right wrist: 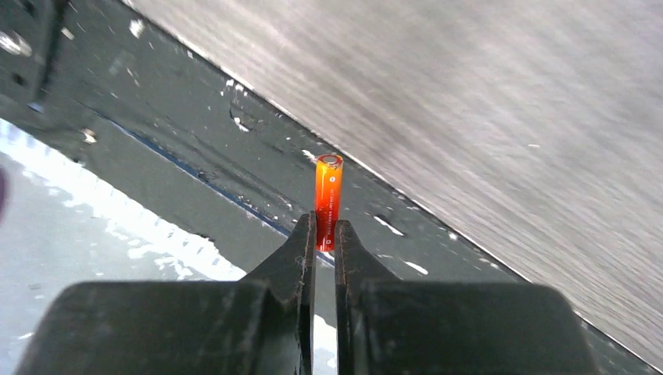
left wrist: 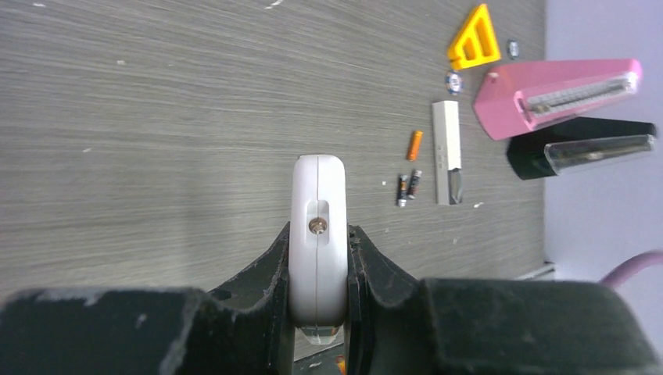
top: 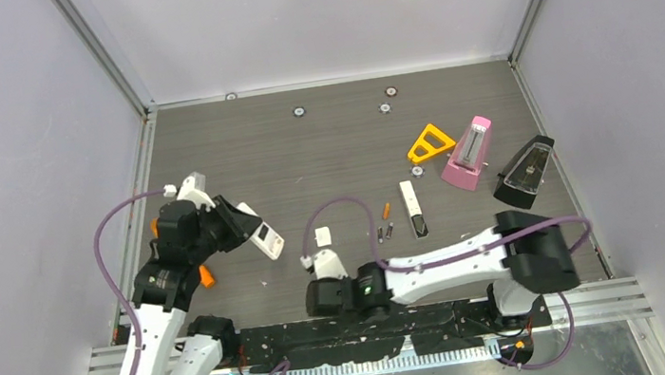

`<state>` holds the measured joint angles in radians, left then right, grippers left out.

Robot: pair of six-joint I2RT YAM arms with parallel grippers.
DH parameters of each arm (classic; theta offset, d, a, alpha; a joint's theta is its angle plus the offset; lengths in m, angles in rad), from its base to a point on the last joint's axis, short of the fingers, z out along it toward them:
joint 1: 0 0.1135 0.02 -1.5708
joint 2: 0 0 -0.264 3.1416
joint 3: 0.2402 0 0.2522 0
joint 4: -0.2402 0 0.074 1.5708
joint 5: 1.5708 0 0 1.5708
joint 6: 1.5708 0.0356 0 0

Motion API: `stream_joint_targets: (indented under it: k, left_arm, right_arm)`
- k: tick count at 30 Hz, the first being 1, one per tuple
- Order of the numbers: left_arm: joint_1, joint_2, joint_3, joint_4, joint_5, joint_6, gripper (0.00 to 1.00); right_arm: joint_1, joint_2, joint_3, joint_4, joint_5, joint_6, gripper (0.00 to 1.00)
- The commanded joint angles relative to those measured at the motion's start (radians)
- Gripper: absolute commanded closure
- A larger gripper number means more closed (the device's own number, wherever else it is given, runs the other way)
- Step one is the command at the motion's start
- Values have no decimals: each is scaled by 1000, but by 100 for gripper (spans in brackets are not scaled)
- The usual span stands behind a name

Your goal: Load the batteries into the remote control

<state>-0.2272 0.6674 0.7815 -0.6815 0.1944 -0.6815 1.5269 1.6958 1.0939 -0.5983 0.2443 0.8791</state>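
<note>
**Top view**
- L arm: left gripper [top: 255,230] clamped on white remote [top: 267,241], at left-centre of table [top: 238,151].
- R arm: stretched leftward from its base. Right gripper [top: 316,299] sits low at near edge, by black strip [top: 421,316]. Jaws not readable from here.
- Loose batts: loose orange battery [top: 386,210] plus dark batteries [top: 380,233], 2 pcs side by side just nearer than it. All lie on table, right of centre, well apart from white remote.
- Slim remote [top: 413,208]: white w/ black end, flat, just right of loose batts.
- White tab [top: 322,236]: small flat pc between white remote and loose batts.
- Misc, far right: yellow triangle [top: 429,143], pink metronome [top: 468,154], black metronome [top: 524,173].

**Left wrist view**
- Left gripper [left wrist: 319,244]: narrow, both fingers [left wrist: 275,258] pressed on white remote [left wrist: 317,187], which is held edge-on w/ rounded end pointing away.
- Beyond, upper right: loose orange battery [left wrist: 414,145], dark batteries [left wrist: 402,190], slim remote [left wrist: 447,152], yellow triangle [left wrist: 474,41], pink metronome [left wrist: 555,90], black metronome [left wrist: 582,148].

**Right wrist view**
- Right gripper [right wrist: 324,234]: nearly closed, pinching lower end of held orange battery [right wrist: 328,195].
- Held orange battery: sticks straight out past fingertips, flat end cap outward, clear of surface.
- Backdrop: black strip [right wrist: 195,141] below, grey table [right wrist: 508,117] beyond it, blurred.
</note>
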Motion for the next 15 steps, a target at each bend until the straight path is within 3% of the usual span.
stream_joint_targets:
  k: [1, 7, 10, 15]
  left_arm:
    - [4, -47, -147, 351, 153, -148, 100]
    - [-32, -28, -346, 792, 187, -366, 100]
    - [-91, 8, -396, 925, 110, -438, 100]
    - [-185, 88, -436, 1074, -22, -530, 100]
  right_arm:
    - [-82, -254, -67, -10, 76, 88, 95]
    - [-219, -510, -133, -1, 64, 185, 95]
    - [-296, -589, -130, 0, 45, 256, 95]
    - [-394, -585, -64, 0, 23, 354, 95]
